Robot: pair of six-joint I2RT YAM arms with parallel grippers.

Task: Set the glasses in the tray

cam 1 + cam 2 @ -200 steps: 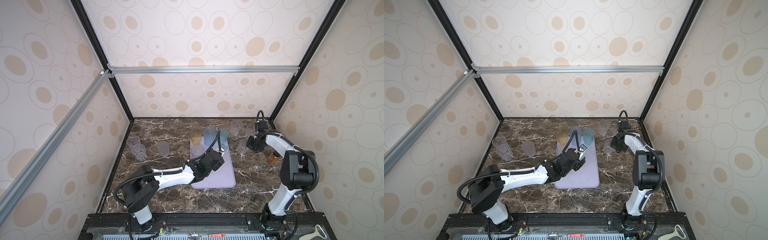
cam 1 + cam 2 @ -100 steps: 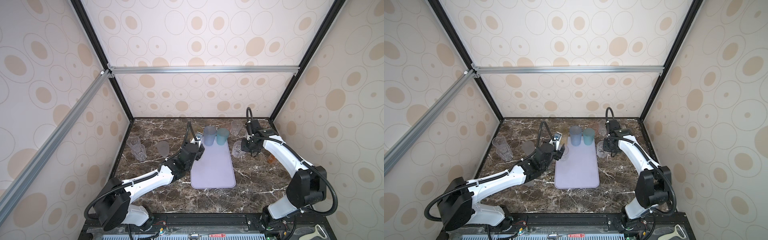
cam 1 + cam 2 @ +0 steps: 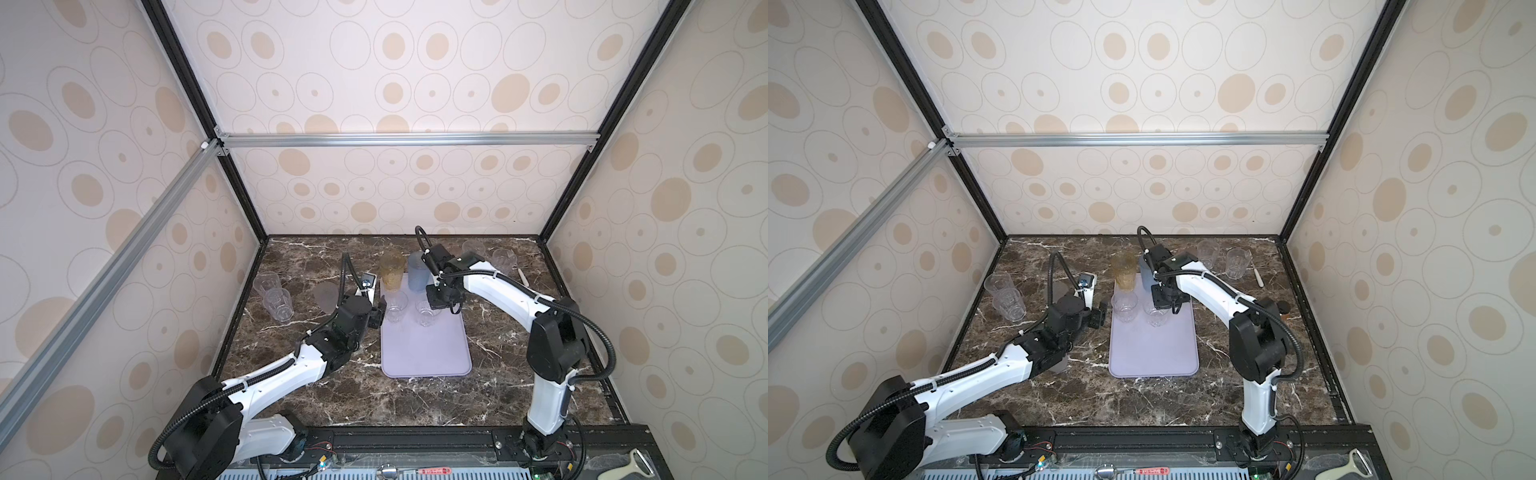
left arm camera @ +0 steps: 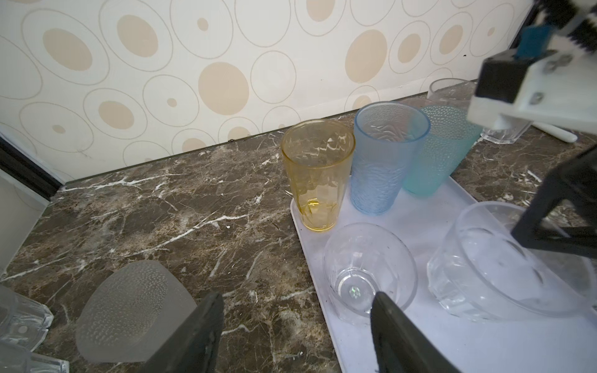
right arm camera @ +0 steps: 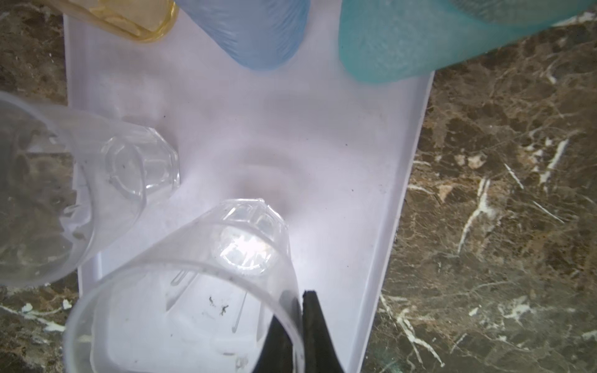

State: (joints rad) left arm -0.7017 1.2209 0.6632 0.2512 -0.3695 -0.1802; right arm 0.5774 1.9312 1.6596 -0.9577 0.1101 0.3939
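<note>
Right gripper (image 5: 296, 324) (pinching a clear glass (image 5: 181, 290)) now over tray (image 5: 323, 145).

The left arm is stretching low, left gripper (image 4: 294, 303) gaping wide; right arm is arching downward, right gripper (image 5: 298, 310) pinching clear glass (image 5: 193, 258) rim.

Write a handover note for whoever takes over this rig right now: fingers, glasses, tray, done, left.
Left gripper: open, empty, at the tray's left edge, beside a short clear glass standing on it.
Right gripper: shut on the rim of a second clear glass, on or just above the tray, not yet released.
Done: amber glass, grey-blue glass and teal glass stand along the tray's far end.
Left: release; then fetch from the table the frosted glass, two clear glasses at far left, two more clear glasses at back right.
</note>
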